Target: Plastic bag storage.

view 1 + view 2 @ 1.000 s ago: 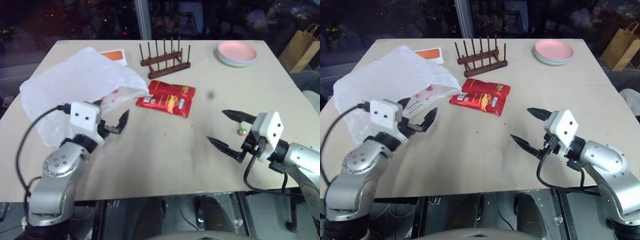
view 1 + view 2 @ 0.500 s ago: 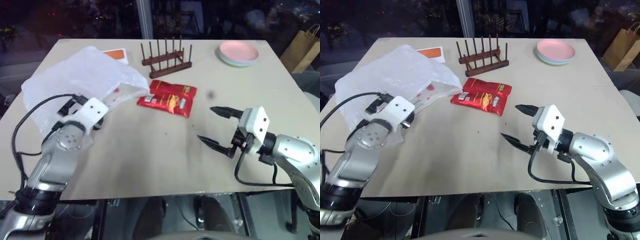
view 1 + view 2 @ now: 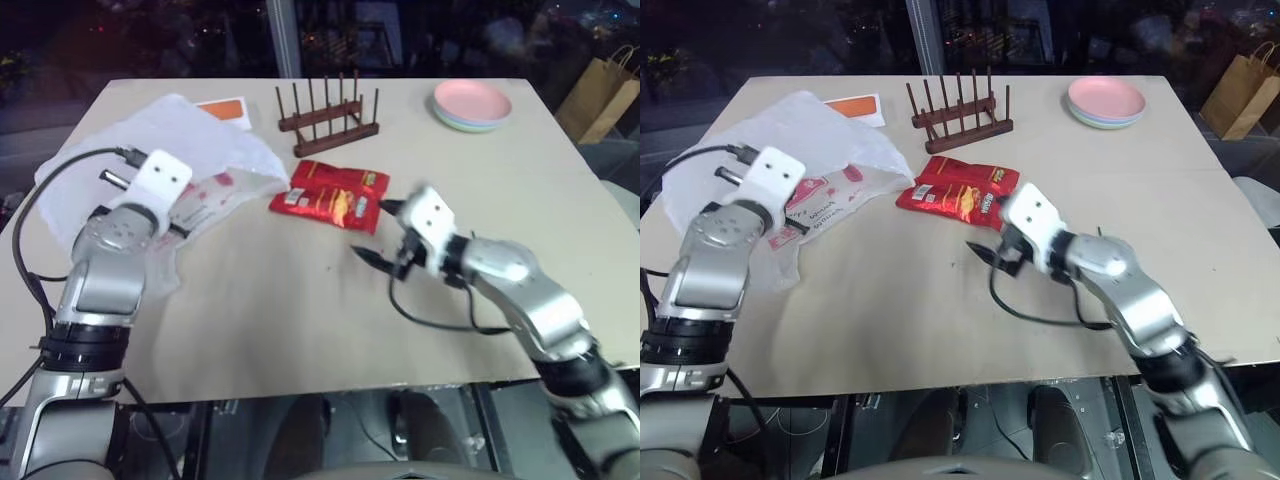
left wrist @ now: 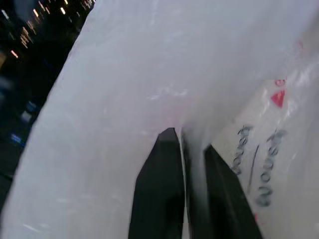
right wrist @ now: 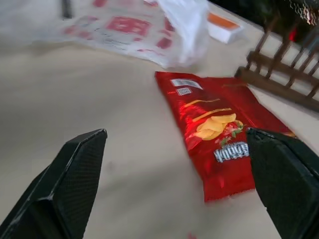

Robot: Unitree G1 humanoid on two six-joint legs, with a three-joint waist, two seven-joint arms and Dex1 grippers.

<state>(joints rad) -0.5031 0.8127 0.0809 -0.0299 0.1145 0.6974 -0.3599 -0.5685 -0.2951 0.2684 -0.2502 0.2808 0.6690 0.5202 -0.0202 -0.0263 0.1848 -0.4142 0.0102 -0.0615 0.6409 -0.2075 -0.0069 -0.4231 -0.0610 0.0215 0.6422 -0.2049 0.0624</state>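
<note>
Black fingers (image 4: 159,194) of the left gripper (image 4: 192,149) were closed together on a fold of the plastic bag (image 3: 190,150), the thin film pinched between them in the left wrist view. Over on the right, the right gripper (image 5: 177,184) stood with its jaws spread wide and nothing between them, held above the table (image 3: 300,320) just short of the red snack packets (image 3: 333,194).

That bag lay crumpled on the table's left side, its printed panel with red marks spread flat toward the middle, and its nearest edge just beside the snack packets. Two packets lay side by side, near the table's centre.

Behind them stood a wooden peg rack (image 3: 328,112), upright, with an orange and white card (image 3: 226,112) to its left, partly under the bag. Stacked plates (image 3: 472,105), pink on top, sat at the far right corner. Beyond the table's right edge stood a brown paper bag (image 3: 600,98).
</note>
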